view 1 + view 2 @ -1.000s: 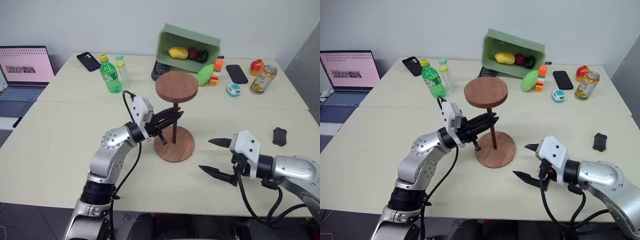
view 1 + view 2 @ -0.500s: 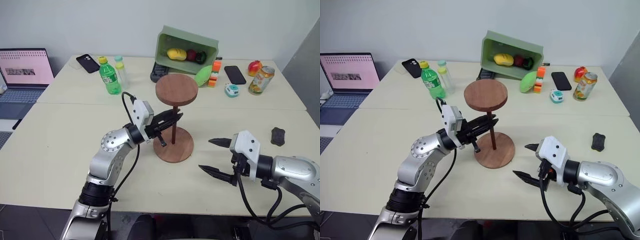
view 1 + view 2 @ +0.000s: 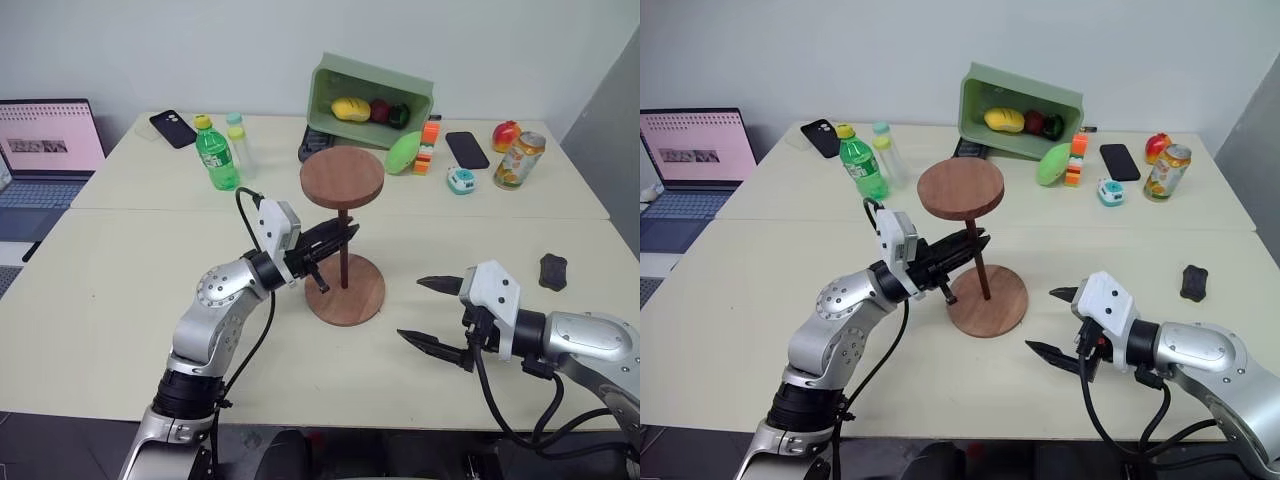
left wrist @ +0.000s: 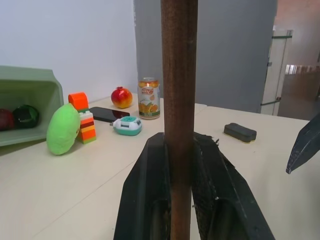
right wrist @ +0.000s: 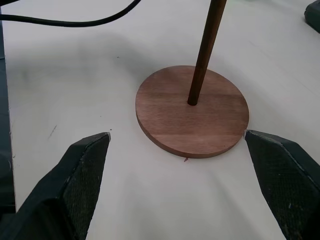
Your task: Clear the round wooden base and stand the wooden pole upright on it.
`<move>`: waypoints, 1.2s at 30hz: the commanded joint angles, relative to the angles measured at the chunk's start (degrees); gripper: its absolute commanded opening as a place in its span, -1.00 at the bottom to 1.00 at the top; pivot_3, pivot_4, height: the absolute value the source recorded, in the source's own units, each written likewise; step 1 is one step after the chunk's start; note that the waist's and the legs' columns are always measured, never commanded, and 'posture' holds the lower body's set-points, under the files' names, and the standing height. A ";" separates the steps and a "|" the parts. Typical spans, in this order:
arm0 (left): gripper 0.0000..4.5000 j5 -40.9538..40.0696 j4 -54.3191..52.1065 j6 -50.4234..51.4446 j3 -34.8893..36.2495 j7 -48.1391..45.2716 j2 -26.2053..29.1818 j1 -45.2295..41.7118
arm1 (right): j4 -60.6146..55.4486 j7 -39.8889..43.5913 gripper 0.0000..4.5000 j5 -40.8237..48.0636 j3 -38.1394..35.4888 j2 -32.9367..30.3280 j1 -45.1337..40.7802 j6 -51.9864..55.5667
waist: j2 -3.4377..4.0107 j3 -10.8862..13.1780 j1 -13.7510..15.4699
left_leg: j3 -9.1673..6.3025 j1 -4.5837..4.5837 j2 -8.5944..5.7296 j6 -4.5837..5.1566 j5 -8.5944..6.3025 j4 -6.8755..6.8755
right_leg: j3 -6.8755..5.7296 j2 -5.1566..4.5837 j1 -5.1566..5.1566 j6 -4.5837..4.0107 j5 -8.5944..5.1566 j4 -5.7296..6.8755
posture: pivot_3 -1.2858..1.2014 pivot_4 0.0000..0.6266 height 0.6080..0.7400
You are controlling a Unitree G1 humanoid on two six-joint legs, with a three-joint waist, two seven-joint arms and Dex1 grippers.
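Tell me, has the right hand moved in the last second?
No. The right hand sits open at the same gap from the round wooden base as before.

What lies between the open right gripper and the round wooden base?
Bare tabletop; the right wrist view shows nothing between the right gripper and the round wooden base.

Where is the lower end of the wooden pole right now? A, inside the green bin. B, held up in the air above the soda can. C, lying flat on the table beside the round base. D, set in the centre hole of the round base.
D: the wooden pole stands with its lower end in the centre of the round wooden base, with the left gripper clamped on its shaft.
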 commanded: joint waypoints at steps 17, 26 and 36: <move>-0.37 2.74 1.06 3.45 -3.41 -3.38 4.72 -0.12 | -1.64 -0.80 1.00 -0.34 -0.57 0.25 -0.35 -1.24 | 0.01 0.01 -0.12 | 0.12 0.16 0.00 -0.01 0.01 -0.53 | 0.07 0.05 -0.01 0.00 0.00 -0.33 | 0.03 -0.52 1.00; -0.31 3.50 0.51 3.57 -3.97 -6.48 5.25 -0.73 | -1.57 -0.87 1.00 -0.83 -0.21 0.43 -0.19 -1.28 | -0.10 0.08 0.47 | 0.02 -0.37 -0.05 -0.05 0.03 -0.49 | -0.03 -0.08 -0.36 0.00 0.00 -0.48 | 0.03 -0.52 1.00; -0.31 8.96 0.56 2.61 -0.37 -11.01 18.35 -1.80 | 0.80 1.27 1.00 -1.99 -3.11 -0.87 1.29 -3.11 | -0.11 0.09 0.15 | -0.03 -0.37 -0.03 -0.03 0.02 -0.51 | -0.07 -0.04 -0.37 0.00 0.00 -0.46 | 0.03 -0.52 1.00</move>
